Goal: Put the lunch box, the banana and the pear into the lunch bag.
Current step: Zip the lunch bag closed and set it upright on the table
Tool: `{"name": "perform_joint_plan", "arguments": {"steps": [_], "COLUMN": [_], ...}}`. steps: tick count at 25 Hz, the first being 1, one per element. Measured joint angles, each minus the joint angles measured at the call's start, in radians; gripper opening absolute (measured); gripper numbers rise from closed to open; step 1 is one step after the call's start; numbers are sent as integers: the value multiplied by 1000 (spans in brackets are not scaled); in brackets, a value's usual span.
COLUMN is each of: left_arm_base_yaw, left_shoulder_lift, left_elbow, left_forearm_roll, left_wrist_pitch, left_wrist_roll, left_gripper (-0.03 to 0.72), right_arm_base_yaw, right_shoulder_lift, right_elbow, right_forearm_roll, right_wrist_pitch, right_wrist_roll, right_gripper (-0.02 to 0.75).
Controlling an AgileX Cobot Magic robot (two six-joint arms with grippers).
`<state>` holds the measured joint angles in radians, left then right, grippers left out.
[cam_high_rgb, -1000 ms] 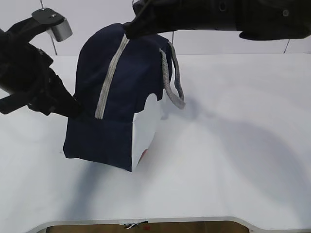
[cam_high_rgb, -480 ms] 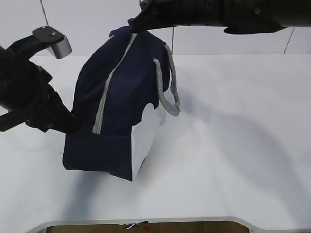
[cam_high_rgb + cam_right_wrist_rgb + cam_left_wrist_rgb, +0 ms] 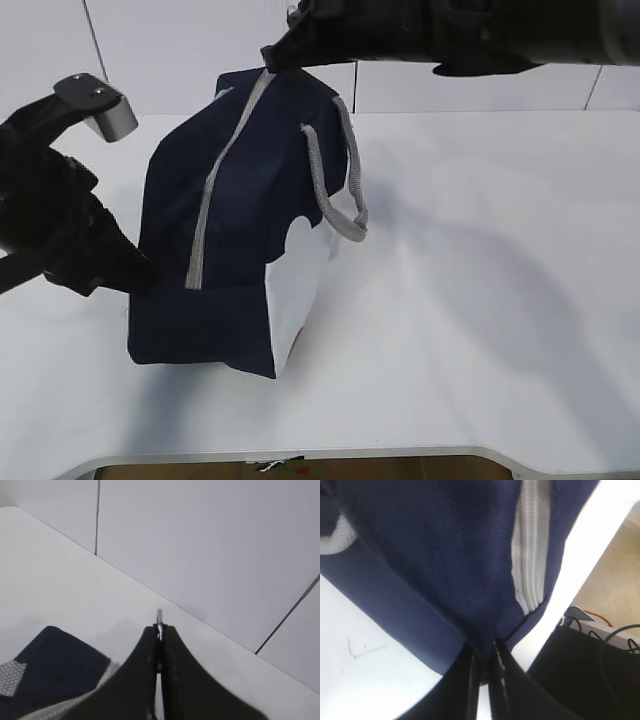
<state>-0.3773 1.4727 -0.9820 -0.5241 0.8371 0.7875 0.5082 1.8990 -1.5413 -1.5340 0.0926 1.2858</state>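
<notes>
The navy lunch bag (image 3: 250, 200) is held up above the white table, its grey zipper (image 3: 215, 180) closed along the top and front. My left gripper (image 3: 140, 275) is shut on the bag's fabric at its lower left end; the left wrist view shows the jaws pinching navy cloth (image 3: 485, 652) beside the zipper end (image 3: 530, 580). My right gripper (image 3: 268, 55) is shut on the metal ring pull (image 3: 159, 617) at the bag's top far end. The lunch box, banana and pear are out of view.
A grey webbing handle (image 3: 335, 190) hangs on the bag's right side above the white side panel (image 3: 300, 285). The table's front edge (image 3: 300, 455) runs along the bottom. A white wall stands behind the table.
The right gripper has moved the bag's top end mostly level and slightly down. The left arm has shifted down and left, holding the bag's lower end.
</notes>
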Motion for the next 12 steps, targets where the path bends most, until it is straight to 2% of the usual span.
{"name": "perform_joint_plan", "arguments": {"steps": [8,10,12], "left_arm_base_yaw": [0,0,0], "left_shoulder_lift": [-34,-46,-58], "left_elbow": [11,12,12], "left_forearm_roll": [-18,-18,-23], "left_wrist_pitch": [8,10,17], "left_wrist_roll": [-21,-50,-64], "left_gripper": [13,29,78], "right_arm_base_yaw": [-4,-8,-8], "right_shoulder_lift": [21,21,20], "right_elbow": [-17,-17,-17], "right_forearm_roll": [0,0,0], "right_wrist_pitch": [-52,-77,-104], "right_wrist_roll": [70,99,125], "right_gripper": [17,17,17]}}
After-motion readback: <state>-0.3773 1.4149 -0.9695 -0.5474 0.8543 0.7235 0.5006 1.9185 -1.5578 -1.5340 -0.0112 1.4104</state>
